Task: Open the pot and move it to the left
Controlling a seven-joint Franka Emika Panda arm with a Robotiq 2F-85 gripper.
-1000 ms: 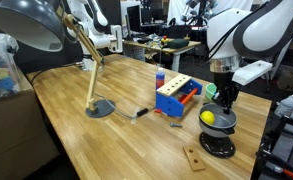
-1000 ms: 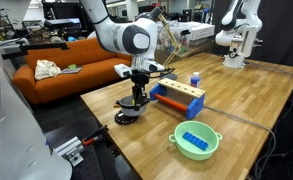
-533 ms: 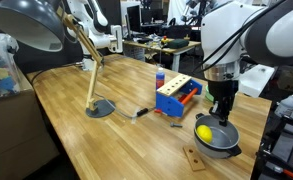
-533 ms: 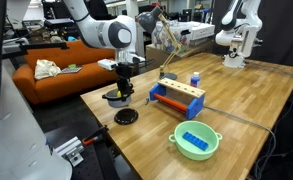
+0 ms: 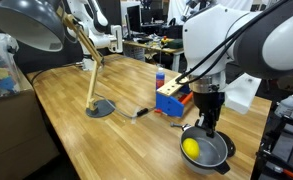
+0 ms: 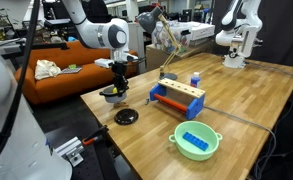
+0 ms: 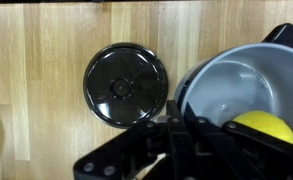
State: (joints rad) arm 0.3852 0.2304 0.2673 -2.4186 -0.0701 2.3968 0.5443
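Note:
The pot (image 5: 208, 150) is small, round and grey, with a pale inside and a yellow ball (image 5: 191, 147) in it. It also shows in an exterior view (image 6: 110, 96) and in the wrist view (image 7: 236, 80). My gripper (image 5: 206, 128) is shut on the pot's rim and holds it just above the wooden table near the edge. The gripper also shows in an exterior view (image 6: 114, 86) and in the wrist view (image 7: 182, 135). The flat dark lid (image 7: 126, 84) lies on the table beside the pot, apart from it; it also shows in an exterior view (image 6: 127, 116).
A blue-and-orange box (image 5: 176, 97) stands mid-table, also in an exterior view (image 6: 178, 97). A desk lamp (image 5: 98, 108) stands further along. A green basket (image 6: 195, 141) holds a blue thing. A couch (image 6: 76, 60) lies beyond the table edge.
My gripper has carried the pot with the yellow ball away from above the lid, sideways along the table edge. The lid stays where it lay.

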